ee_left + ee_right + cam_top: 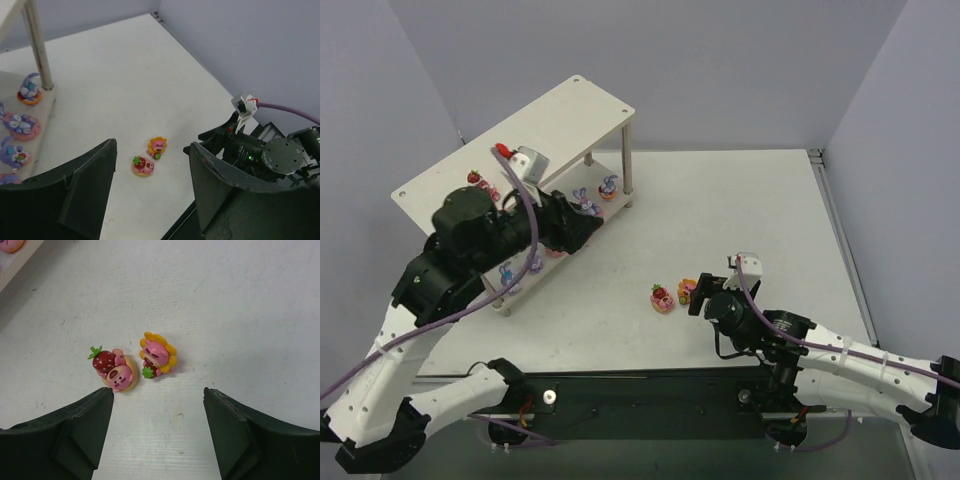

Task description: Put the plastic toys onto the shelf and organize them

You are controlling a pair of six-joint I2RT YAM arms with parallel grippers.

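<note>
A strawberry-topped bear (662, 298) and the orange-yellow flower figure (688, 290) lie side by side on the white table. My right gripper (698, 293) is open and empty, just short of them; in the right wrist view (157, 392) its left finger nearly touches the bear (114, 371), and the flower figure (157, 356) lies ahead. My left gripper (590, 228) is open and empty beside the shelf (520, 140). Its fingers (90, 180) frame the bear (143, 165) and flower figure (157, 146) far off. Purple bunnies (585, 203) (22, 125) stand on the lower board. A strawberry bear (475, 178) sits on the top board.
The left arm covers much of the lower shelf board. A white shelf leg (39, 50) stands at the board's corner. The right arm's wrist (280, 157) shows in the left wrist view. Grey walls close in the table; its right edge (840, 230) has a metal rail.
</note>
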